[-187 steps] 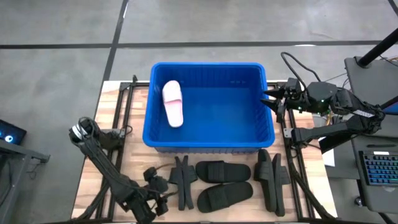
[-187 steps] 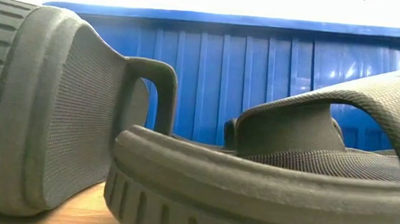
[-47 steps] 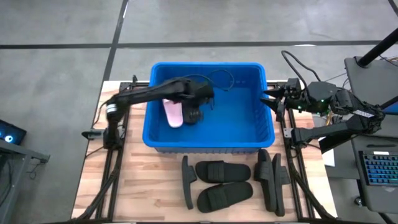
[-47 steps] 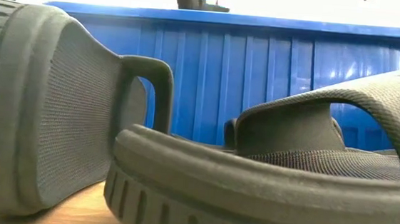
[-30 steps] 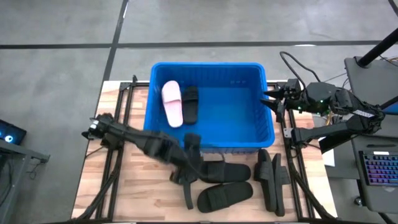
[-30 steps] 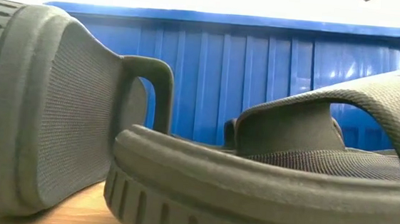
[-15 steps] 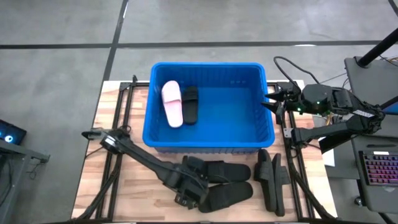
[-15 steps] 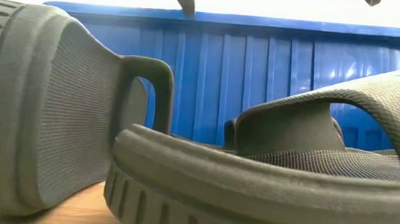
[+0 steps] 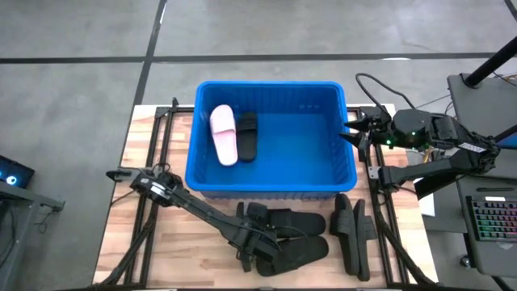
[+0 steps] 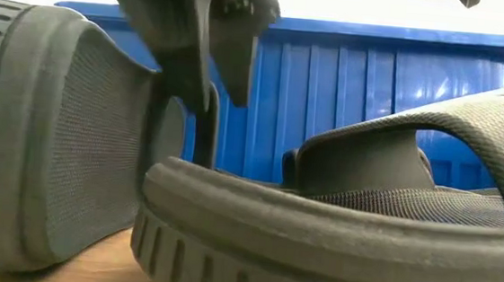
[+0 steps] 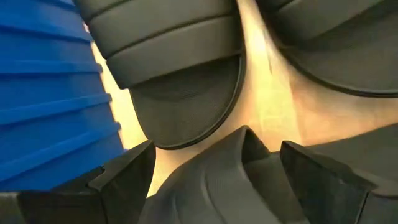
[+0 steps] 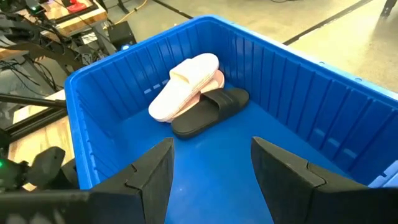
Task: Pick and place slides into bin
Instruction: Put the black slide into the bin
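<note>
The blue bin (image 9: 348, 162) holds pale pink slides (image 12: 186, 84) with a black slide (image 12: 208, 112) beside them. Several black slides lie on the wood in front of the bin. One slide (image 9: 241, 217) stands on its long edge, with two flat ones (image 9: 300, 221) to its right. My left gripper (image 9: 252, 241) is open and low over the standing slide (image 11: 230, 186). Its fingers (image 11: 124, 177) stand on either side of it by the strap (image 10: 204, 88). My right gripper (image 12: 211, 180) waits open over the bin's right rim (image 9: 351, 133). My left gripper comes from above, pointing steeply down, with one finger on each side of the standing black slide. I cannot tell whether the fingers touch it. The slide rests on its long edge on the table.
Two more black slides (image 9: 351, 234) stand on edge at the near right. The bin's near wall (image 9: 271, 192) rises just behind the slides. Bare wood (image 9: 174, 255) lies at the near left. Cables and frame rails run along both table sides.
My left gripper has swung to the right and a little toward the bin. It has sunk and tipped steeper, coming down over the standing black slide. In the low view it now shows at that slide's strap. A black slide is now in the bin; the other slides have stayed put.
</note>
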